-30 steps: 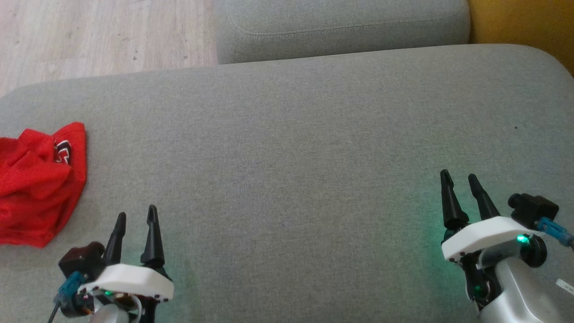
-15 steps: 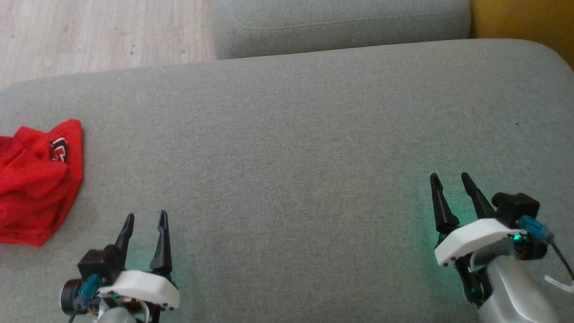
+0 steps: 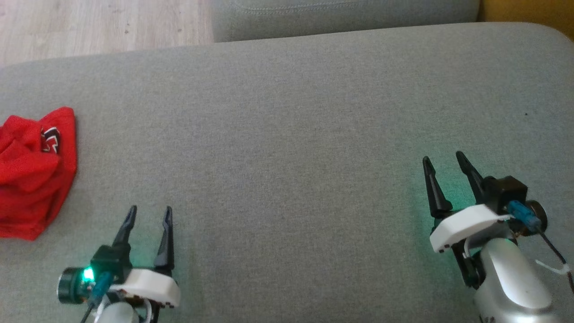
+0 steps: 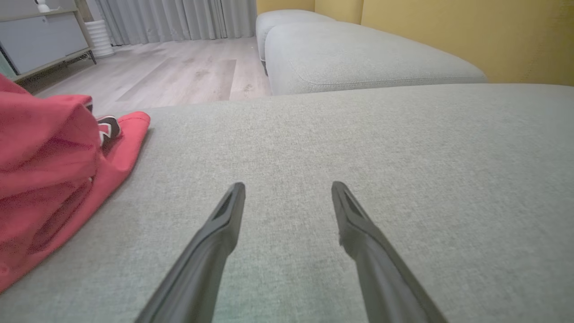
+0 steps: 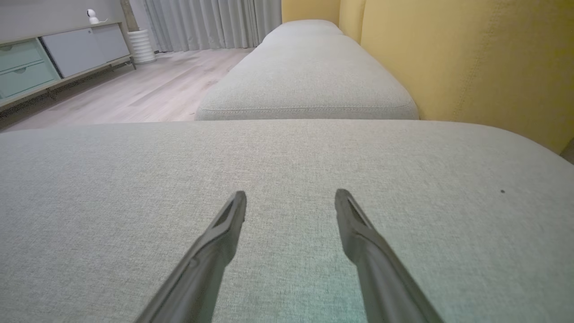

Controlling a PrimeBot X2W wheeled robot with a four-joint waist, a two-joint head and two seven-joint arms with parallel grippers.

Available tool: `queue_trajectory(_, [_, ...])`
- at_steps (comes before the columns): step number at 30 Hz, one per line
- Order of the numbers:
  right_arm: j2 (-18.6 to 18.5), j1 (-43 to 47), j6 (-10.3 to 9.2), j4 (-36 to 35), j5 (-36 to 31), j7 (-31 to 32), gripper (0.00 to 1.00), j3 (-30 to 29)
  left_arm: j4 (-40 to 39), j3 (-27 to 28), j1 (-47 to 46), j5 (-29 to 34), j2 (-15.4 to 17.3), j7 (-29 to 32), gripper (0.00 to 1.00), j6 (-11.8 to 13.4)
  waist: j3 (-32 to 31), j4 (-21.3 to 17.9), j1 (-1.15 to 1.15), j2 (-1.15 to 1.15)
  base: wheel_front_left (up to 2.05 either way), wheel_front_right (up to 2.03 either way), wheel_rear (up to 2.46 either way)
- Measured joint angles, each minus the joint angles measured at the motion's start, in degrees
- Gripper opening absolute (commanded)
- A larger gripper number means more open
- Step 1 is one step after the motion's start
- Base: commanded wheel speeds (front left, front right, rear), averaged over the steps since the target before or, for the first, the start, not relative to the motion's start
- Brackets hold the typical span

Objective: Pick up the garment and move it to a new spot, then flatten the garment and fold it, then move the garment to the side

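Garment [image 3: 33, 172] lying crumpled at far left of grey cushion [image 3: 287, 134], running past head view's edge. Risk: pinching just 1 loose fold, so cloth is trailing bunched or sliding off cushion side. Left gripper [image 3: 150, 208] hovering near garment, not touching it, 2 fingers spread, holding nothing. Right gripper [image 3: 442, 156] sitting well apart, also spread and empty.

The left gripper [image 3: 150, 209], two long black tapered fingers on a white plastic wrist plate [image 3: 148, 287], sits at the head view's lower left, jaws spread wide and empty. The right gripper [image 3: 442, 157], on a silver forearm [image 3: 506, 287], sits higher at the lower right, likewise spread and empty, its fingers leaning slightly left.
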Motion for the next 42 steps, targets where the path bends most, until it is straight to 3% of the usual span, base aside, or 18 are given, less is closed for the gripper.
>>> queue_trajectory(7, [0.53,-1.7,0.0,-0.45,-4.25,-0.99,1.0,-0.41,-0.46,2.68,-1.88,3.02,-1.0,-1.1,1.0,0.77,1.27,-0.19,0.0,0.0,0.0,0.0,0.0])
queue_trajectory(28, [2.76,-1.24,0.0,-0.54,-4.16,-0.99,1.0,-4.82,-2.25,7.43,-1.84,3.55,-3.71,-1.18,1.0,0.36,1.22,0.51,0.0,0.0,0.0,0.0,0.0])
queue_trajectory(35, [2.54,-0.9,0.0,-0.96,-3.83,-0.99,1.0,-3.49,-2.21,7.75,-1.84,3.5,-4.58,-1.18,1.0,0.34,1.75,5.25,0.0,0.0,0.0,0.0,0.0])
queue_trajectory(42, [2.55,-0.9,0.0,-0.81,-2.9,-0.99,1.0,-0.65,-1.59,8.78,-0.61,3.3,-4.76,-1.19,1.0,0.33,2.36,14.8,0.0,0.0,0.0,0.0,0.0])
